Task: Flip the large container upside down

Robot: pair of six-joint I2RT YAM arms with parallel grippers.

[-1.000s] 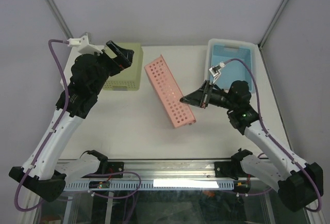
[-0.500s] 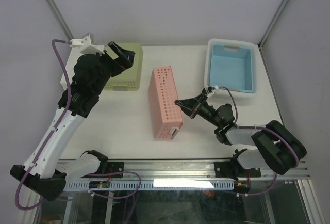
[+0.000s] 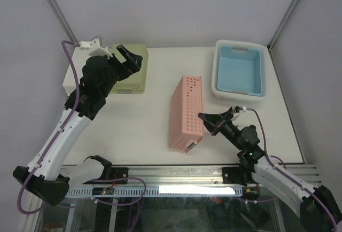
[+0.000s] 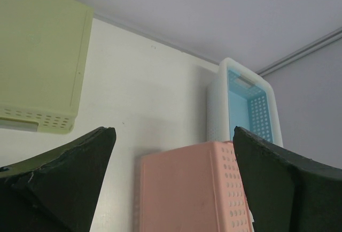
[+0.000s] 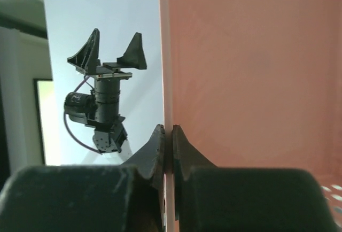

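Observation:
The large container is a long pink perforated basket lying lengthwise in mid-table, tipped onto a long side, its solid bottom facing left. My right gripper is shut on its right-hand wall near the near end. In the right wrist view the fingers pinch the thin pink edge, with the pink wall filling the right half. My left gripper hangs open above the green basket at the back left and holds nothing. In the left wrist view the pink container lies below and between the wide jaws.
A pale green basket sits bottom up at the back left. A white bin with a blue inside stands at the back right. The left arm shows beyond the pink wall.
The pink container has swung from a diagonal to nearly lengthwise and shifted right and nearer, carried by my right gripper as that arm pulled back toward the near edge. The left gripper barely moved.

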